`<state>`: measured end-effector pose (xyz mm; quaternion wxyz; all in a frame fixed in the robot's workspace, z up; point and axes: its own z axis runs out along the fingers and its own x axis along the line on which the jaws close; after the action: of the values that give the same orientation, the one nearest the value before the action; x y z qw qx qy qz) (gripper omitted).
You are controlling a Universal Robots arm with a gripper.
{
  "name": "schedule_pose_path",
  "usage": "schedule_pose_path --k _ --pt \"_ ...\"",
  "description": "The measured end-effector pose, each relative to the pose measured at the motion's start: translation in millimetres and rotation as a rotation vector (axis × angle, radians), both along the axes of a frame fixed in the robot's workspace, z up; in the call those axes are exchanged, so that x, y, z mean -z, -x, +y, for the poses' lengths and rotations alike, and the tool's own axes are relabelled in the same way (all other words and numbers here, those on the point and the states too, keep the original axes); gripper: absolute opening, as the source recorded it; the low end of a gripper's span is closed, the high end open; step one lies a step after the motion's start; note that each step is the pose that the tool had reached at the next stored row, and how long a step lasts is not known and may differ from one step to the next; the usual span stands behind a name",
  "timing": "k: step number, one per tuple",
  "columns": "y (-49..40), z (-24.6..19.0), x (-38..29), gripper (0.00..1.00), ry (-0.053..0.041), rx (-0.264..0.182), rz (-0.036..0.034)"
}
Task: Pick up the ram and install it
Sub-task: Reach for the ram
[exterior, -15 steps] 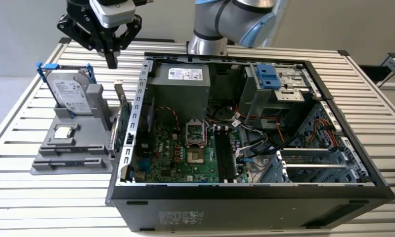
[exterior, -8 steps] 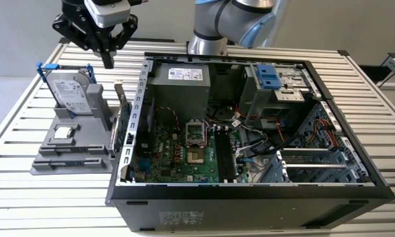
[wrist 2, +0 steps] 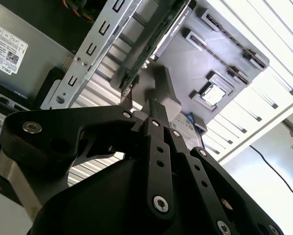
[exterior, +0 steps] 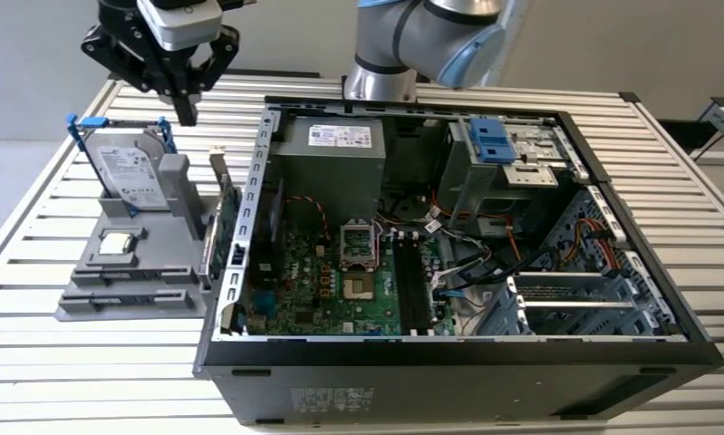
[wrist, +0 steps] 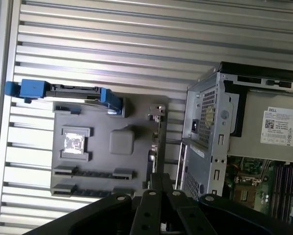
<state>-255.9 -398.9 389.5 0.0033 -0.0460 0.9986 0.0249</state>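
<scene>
Hovering above one gray tray [exterior: 138,308], one pincer [exterior: 190,113].

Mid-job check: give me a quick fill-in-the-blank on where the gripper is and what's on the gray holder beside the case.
1. The gripper hangs over the gray holder, on the exterior view's ___ of the computer case.
2. The hard drive stands upright on the holder in a ___ caddy.
3. The gripper's jaws are shut and hold ___.

Missing words: left; blue; nothing.
</scene>
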Motion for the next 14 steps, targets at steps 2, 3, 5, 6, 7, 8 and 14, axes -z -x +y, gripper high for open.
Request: schedule_pose_path --k 2,3,5,6,7,8,14 --pt "2.7 0.0 0.0 0.00 0.0001 0.000 0.0011" --pt "4.0 0.0 0.0 0.00 0.0001 0.000 0.0017" --pt "6.7 0.0 0.0 0.00 0.0001 0.000 0.0027" --pt "8.1 0.0 0.0 0.00 0.0001 0.000 0.0031" --pt "9.4 0.0 0.0 0.00 0.0001 0.000 0.0036" --pt "10.7 0.0 0.0 0.00 0.0001 0.000 0.0041" --pt "22.0 0.0 0.1 0.00 0.0000 0.001 0.0051"
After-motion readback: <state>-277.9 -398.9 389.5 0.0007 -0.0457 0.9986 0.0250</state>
